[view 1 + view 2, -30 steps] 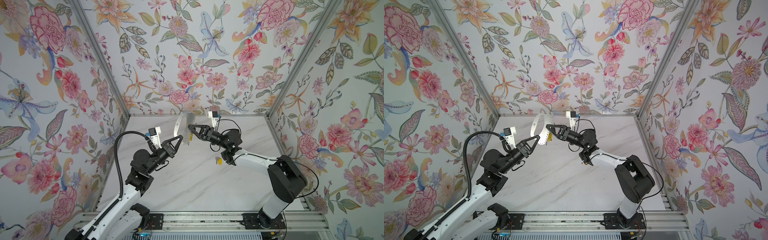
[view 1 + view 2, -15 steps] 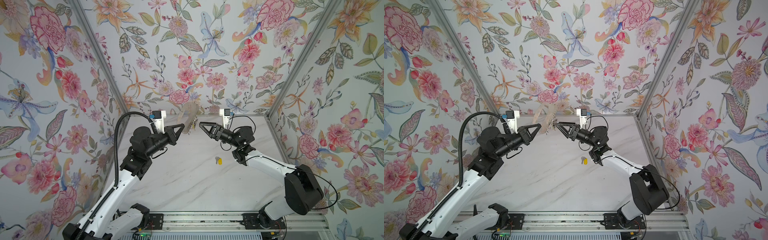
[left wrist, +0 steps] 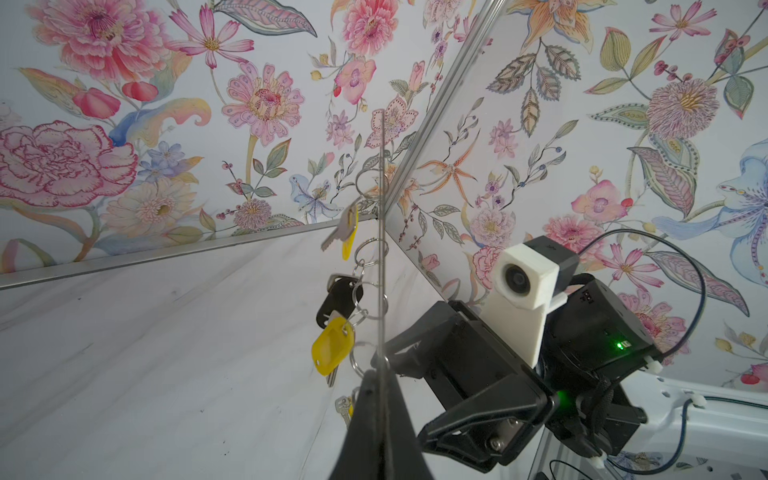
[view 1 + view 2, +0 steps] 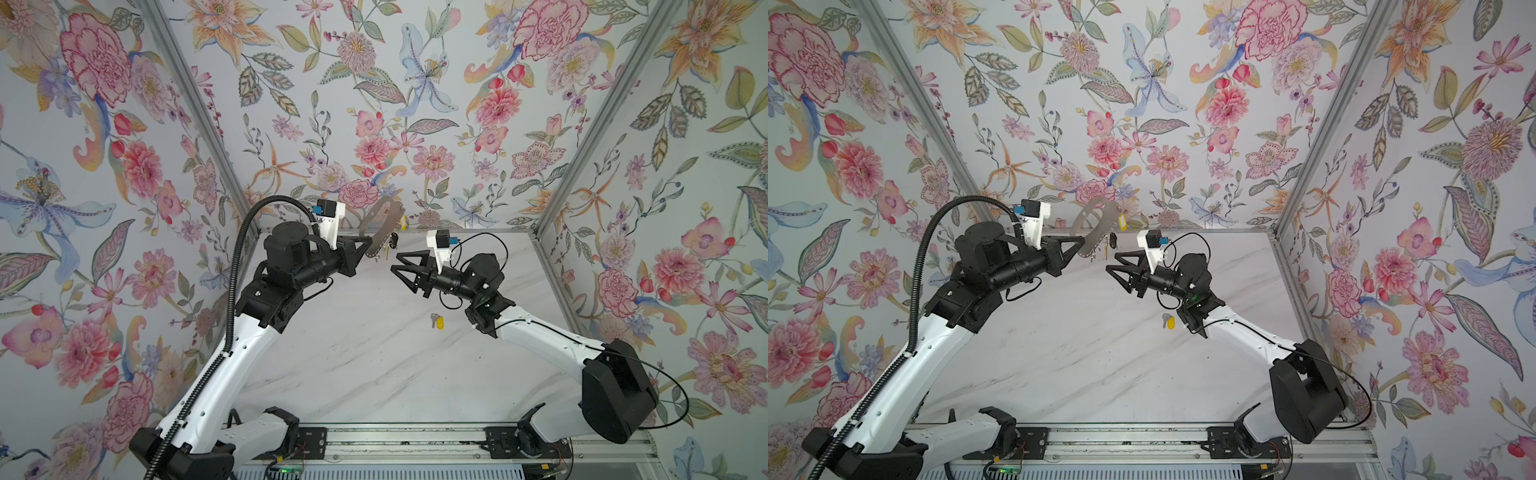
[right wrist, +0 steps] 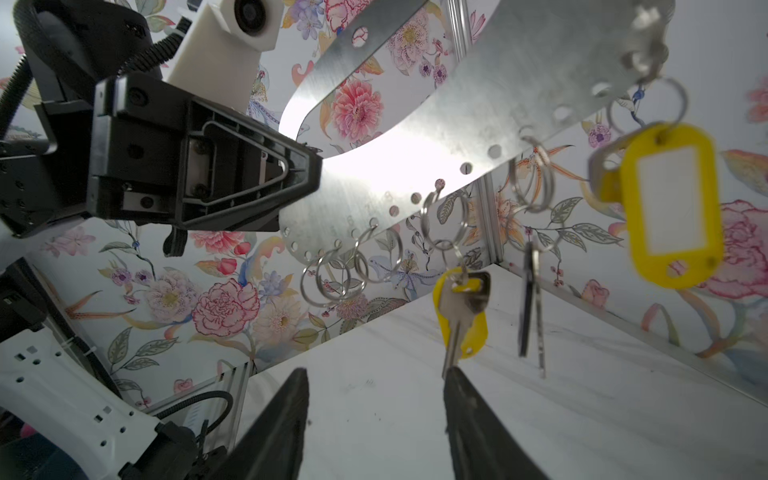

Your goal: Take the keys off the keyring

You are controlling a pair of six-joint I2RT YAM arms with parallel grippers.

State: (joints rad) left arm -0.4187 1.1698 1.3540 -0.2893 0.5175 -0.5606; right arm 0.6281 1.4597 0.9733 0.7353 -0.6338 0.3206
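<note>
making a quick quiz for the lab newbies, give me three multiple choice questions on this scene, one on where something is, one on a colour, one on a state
1. Where does the loose key lie?
A) in a tray
B) on the marble table
C) on a shelf

2. What colour are the tags of the keys hanging from the keyring?
A) red
B) blue
C) yellow

3. How is the right gripper?
A) open, holding nothing
B) shut on a key
C) shut on the keyring

Answers:
1 B, it lies flat on the marble in both top views.
2 C, the right wrist view shows yellow plastic ovals.
3 A, its fingers stand apart with only the table showing between them.
</note>
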